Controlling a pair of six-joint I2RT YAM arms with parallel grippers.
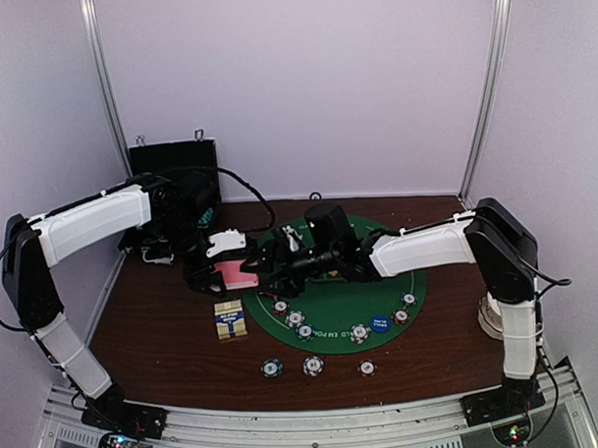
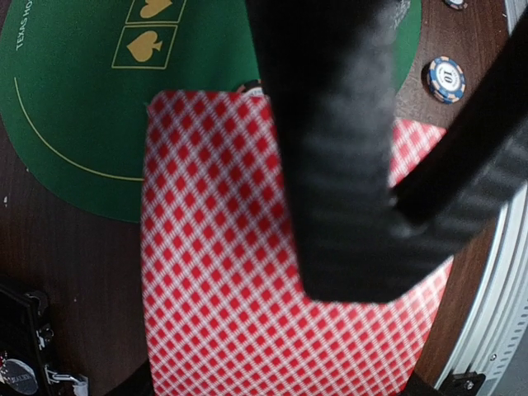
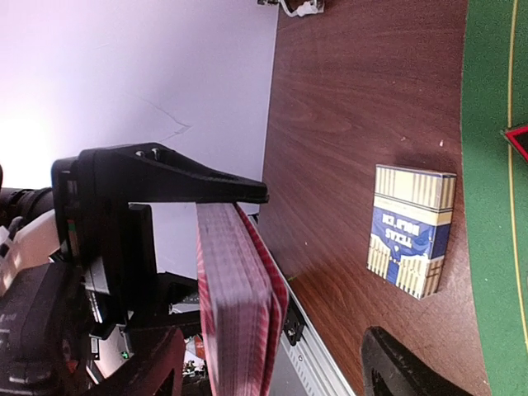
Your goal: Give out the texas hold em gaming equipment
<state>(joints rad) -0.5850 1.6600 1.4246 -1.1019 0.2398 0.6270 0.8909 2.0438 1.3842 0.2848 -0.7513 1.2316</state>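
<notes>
My left gripper (image 1: pixel 222 271) is shut on a deck of pink-backed playing cards (image 1: pixel 238 274), held above the table at the left rim of the green mat (image 1: pixel 419 279). In the left wrist view the deck (image 2: pixel 223 264) fills the lower middle of the frame and a black finger (image 2: pixel 338 148) of the right gripper lies across it. My right gripper (image 3: pixel 272 342) is open, with the deck (image 3: pixel 235 305) edge-on between its fingers and the top cards slid slightly off. Striped poker chips (image 1: pixel 313 364) lie along the mat's near edge, beside a blue button (image 1: pixel 380 323). A red-black triangle marker (image 3: pixel 520 140) shows at the frame edge.
A blue and cream card box (image 1: pixel 231 320) lies on the wood left of the mat. The black hinged case (image 1: pixel 174 160) stands open at the back left. Something white (image 1: pixel 489 321) sits by the right arm's base. A metal rail (image 1: pixel 306 420) runs along the near edge.
</notes>
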